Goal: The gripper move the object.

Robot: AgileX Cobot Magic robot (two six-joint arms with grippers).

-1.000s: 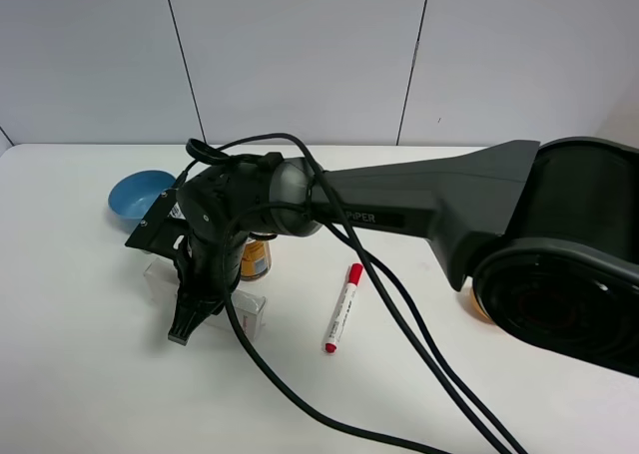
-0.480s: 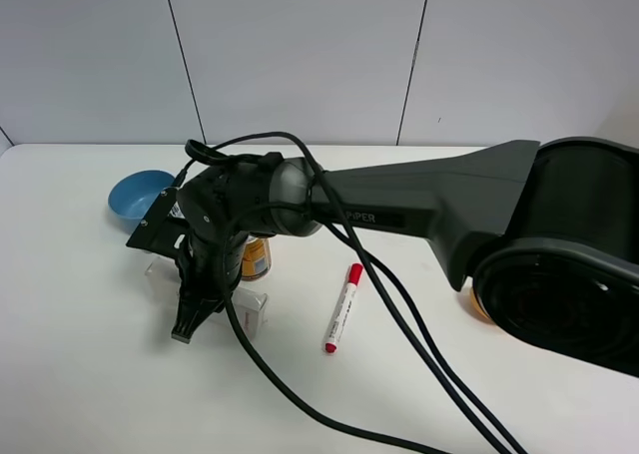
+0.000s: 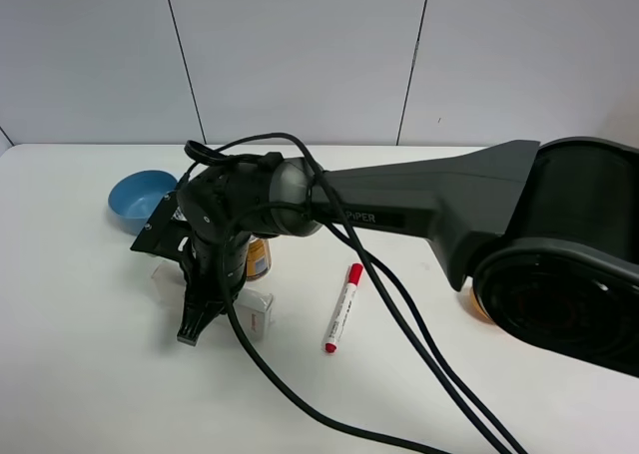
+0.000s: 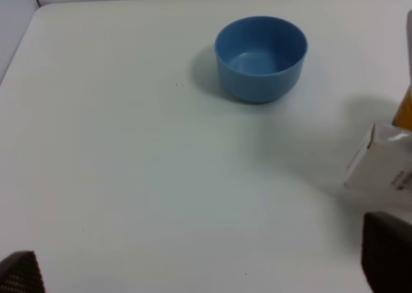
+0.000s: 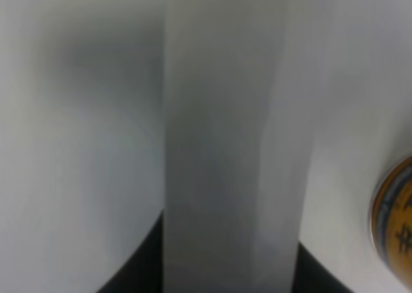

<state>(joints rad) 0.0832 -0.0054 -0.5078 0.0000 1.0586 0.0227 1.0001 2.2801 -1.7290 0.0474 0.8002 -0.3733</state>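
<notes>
The long white carton (image 3: 257,312) lies on the white table, its red-printed end toward the marker and its middle hidden under my right gripper (image 3: 198,319). That gripper reaches across from the right and comes down over the carton. In the right wrist view the carton (image 5: 225,145) fills the gap between the two dark fingers, so the gripper (image 5: 225,267) is shut on it. The left wrist view shows one end of the carton (image 4: 380,167) at the edge. My left gripper (image 4: 203,267) is open and empty, its fingertips (image 4: 386,251) wide apart over bare table.
An orange can (image 3: 258,257) stands just behind the carton, close to the right gripper. A red-capped white marker (image 3: 342,307) lies to the right. A blue bowl (image 3: 140,195) sits at the back left. Black cables (image 3: 329,414) trail across the front of the table.
The right gripper and the carton have shifted a little to the right and toward the front. The can, marker and bowl have not moved.
</notes>
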